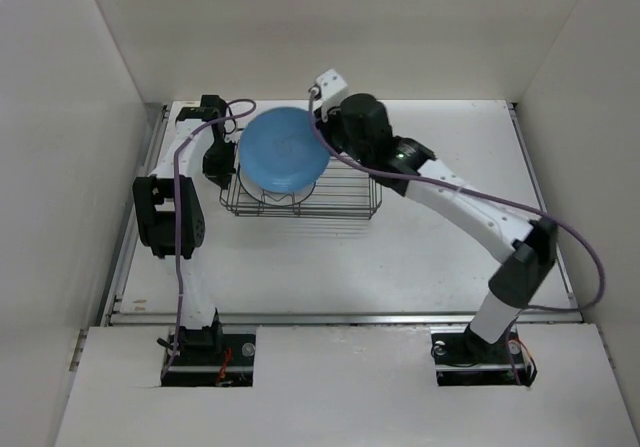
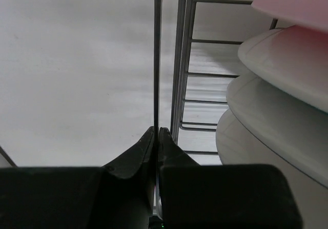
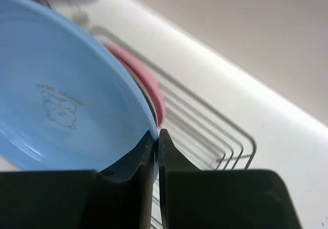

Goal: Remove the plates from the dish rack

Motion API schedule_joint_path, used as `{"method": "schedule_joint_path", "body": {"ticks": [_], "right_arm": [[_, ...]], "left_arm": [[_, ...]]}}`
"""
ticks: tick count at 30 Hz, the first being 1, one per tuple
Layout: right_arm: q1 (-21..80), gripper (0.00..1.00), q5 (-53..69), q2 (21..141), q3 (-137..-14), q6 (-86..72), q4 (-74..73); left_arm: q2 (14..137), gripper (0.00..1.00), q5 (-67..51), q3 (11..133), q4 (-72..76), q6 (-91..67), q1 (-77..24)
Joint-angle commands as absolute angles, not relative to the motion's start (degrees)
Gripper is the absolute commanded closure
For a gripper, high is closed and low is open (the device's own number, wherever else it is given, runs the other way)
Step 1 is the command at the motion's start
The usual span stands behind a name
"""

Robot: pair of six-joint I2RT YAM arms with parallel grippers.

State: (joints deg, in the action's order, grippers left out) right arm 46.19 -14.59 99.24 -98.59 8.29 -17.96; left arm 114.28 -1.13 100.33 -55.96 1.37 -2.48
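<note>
The dark wire dish rack (image 1: pixel 345 199) stands at the back middle of the table. The blue plate (image 1: pixel 283 150) is tilted over the rack's left part. My right gripper (image 1: pixel 319 133) is shut on its rim; in the right wrist view the jaws (image 3: pixel 157 132) pinch the blue plate (image 3: pixel 61 96), with the pink plate (image 3: pixel 148 80) right behind it. My left gripper (image 1: pixel 221 167) is shut on a thin wire of the rack's left end (image 2: pixel 155 60), jaws (image 2: pixel 156 130) closed on it. Pink (image 2: pixel 297 3) and white plates (image 2: pixel 282 65) stand inside the rack.
White walls close in the table on the left, back and right. The rack's right part (image 1: pixel 355 192) holds bare wires. The left arm's cable (image 1: pixel 180 217) runs along the arm itself.
</note>
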Motion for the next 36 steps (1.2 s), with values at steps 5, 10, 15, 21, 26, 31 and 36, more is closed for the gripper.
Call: {"method": "schedule_joint_path", "body": {"ticks": [5, 10, 15, 21, 26, 31, 36], "right_arm": [[40.97, 1.00, -26.19, 87.02, -96.07, -5.14, -12.35], [23.17, 1.00, -18.22, 83.60, -85.57, -24.75, -21.53], [9.42, 1.00, -4.59, 79.64, -68.93, -40.57, -19.35], [1.06, 1.00, 1.14, 78.31, -53.80, -50.00, -13.55], [-0.09, 1.00, 2.81, 83.05, -50.54, -51.67, -12.74], [-0.70, 1.00, 2.81, 87.61, -48.43, -52.82, -12.74], [-0.70, 0.85, 0.53, 89.82, -50.44, -48.18, -15.55]], "left_arm": [[112.59, 0.98, -1.41, 100.28, -56.16, -1.58, -2.37], [108.30, 0.71, 0.97, 98.53, -53.27, -1.58, -2.37], [103.02, 0.44, 3.42, 97.47, -49.75, -0.35, -2.37], [94.59, 0.26, 5.62, 95.81, -43.34, 4.74, -3.78], [90.18, 0.26, -3.51, 93.34, -40.43, 18.68, -8.87], [94.64, 0.26, 0.69, 93.86, -41.75, 23.99, -15.46], [99.40, 0.37, 4.13, 96.42, -42.80, 24.52, -17.40]]}}
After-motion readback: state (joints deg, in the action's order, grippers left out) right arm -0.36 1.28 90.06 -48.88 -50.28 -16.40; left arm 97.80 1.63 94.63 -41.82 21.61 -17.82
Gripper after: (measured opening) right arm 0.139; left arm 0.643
